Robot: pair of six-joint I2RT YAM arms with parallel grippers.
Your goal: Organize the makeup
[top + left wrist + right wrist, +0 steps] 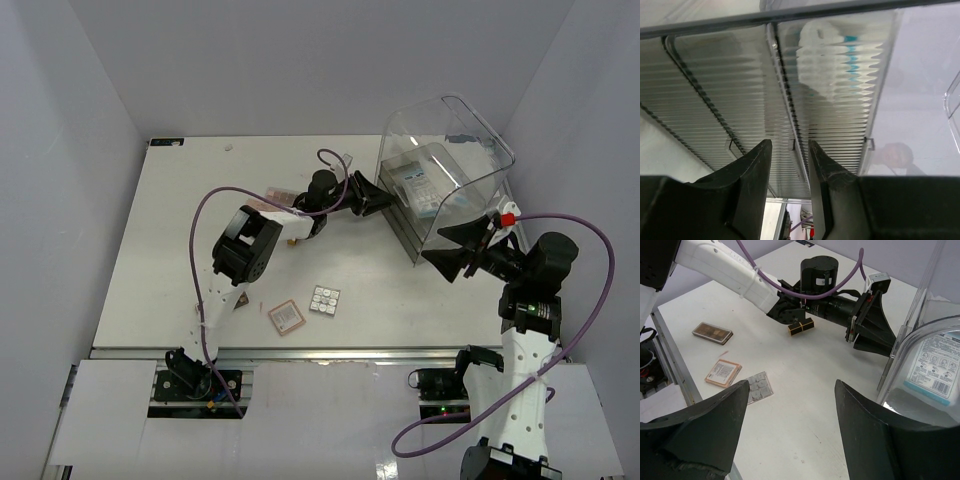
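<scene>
Facing clear box (482, 172), left gripper (385, 205), packet (425, 185) inside

white table (160, 220) w/ plain lavender walls (300, 60).

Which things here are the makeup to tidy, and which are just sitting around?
Makeup: pinkish compact, silvery grid palette, brown palette, dark-gold piece, white-blue packet.
Not makeup: clear box, purple cables.

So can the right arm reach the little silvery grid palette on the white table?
Probably yes. The right gripper is open, and only bare table lies between it and the silvery grid palette.
</scene>
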